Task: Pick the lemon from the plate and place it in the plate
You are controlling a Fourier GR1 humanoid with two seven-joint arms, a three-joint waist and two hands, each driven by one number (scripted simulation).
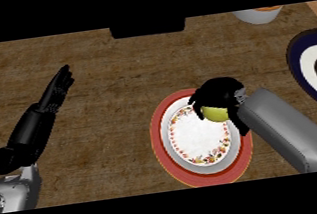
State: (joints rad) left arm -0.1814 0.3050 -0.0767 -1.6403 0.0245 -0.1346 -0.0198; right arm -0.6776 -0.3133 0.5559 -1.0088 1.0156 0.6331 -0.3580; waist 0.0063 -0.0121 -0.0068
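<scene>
Right robot hand (219, 93) curls round the lemon (215, 113) at the red-rimmed plate's (200, 174) upper rim; a dark blue plate (299, 67) lies near, at the surface's (111, 60) right edge; left robot hand (55, 92) rests open at the left.

Ok so the brown wooden counter (111, 64) looks rough and matt, with heavy grain all over. The round red-rimmed white ceramic plate (195, 139) is smooth with a soft sheen. The yellow-green lemon (215, 113) looks smooth, kinda waxy. The black left hand (52, 95) and black right hand (219, 93) read as matt plastic. The grey right forearm (288, 132) is smooth, satin, metal-ish. The dark blue and white plate (297, 60) looks glazed.
</scene>
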